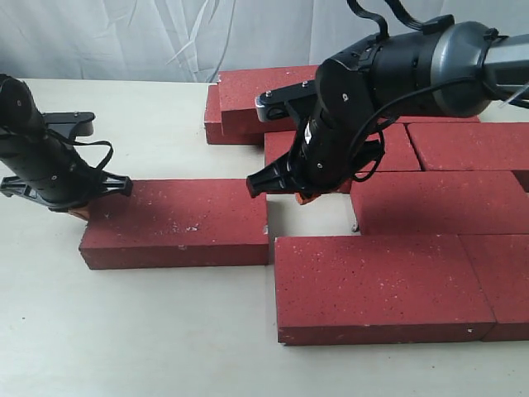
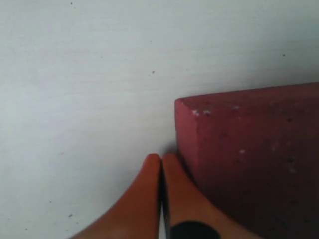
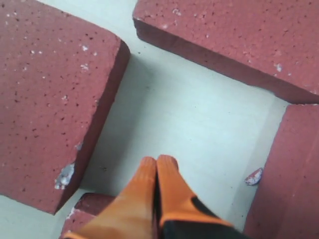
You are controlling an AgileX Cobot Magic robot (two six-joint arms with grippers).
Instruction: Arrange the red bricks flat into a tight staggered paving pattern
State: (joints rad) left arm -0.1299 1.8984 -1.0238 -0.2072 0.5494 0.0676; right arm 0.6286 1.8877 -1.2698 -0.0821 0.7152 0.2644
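Note:
Several red bricks lie flat on the table. One loose brick lies at the left, apart from the paved group on the right, with a bare gap between them. My left gripper is shut and empty, its orange fingertips down on the table against the loose brick's left end. The right gripper is also shut and empty; it hangs over the gap, and its tips point at bare table between bricks.
A further brick lies at the back, partly stacked on another. A small red chip lies in the gap beside one brick. Pale table surface spreads left and in front. A white curtain hangs behind.

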